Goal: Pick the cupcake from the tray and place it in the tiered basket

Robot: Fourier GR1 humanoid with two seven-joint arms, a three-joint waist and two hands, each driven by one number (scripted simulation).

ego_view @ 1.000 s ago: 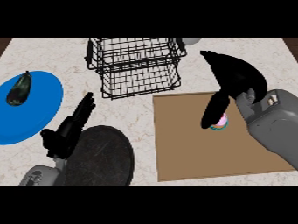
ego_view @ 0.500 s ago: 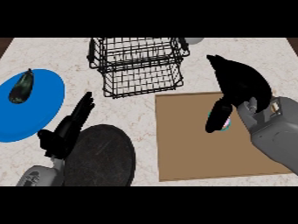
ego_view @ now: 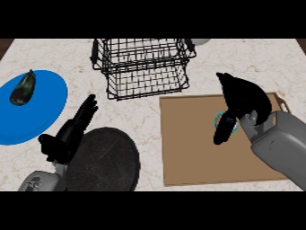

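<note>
The cupcake (ego_view: 218, 119) sits on the brown tray (ego_view: 191, 152) at the right; only a teal and pink sliver of it shows. My right hand (ego_view: 246, 101) is over it, fingers still open above and beyond it and the thumb (ego_view: 224, 132) down its near side. The black wire tiered basket (ego_view: 144, 67) stands at the back centre, apart from the hand and to its upper left. My left hand (ego_view: 70, 134) rests open at the lower left, fingers straight, holding nothing.
A blue plate (ego_view: 39, 117) with a dark eggplant (ego_view: 23, 88) lies at the far left. A dark round plate (ego_view: 109, 161) sits by my left hand, close to the tray's left edge. A white object (ego_view: 202, 41) shows behind the basket.
My right hand has come down and slightly nearer over the tray, and its thumb is in front of the cupcake, hiding most of it. The left hand has stayed put.
</note>
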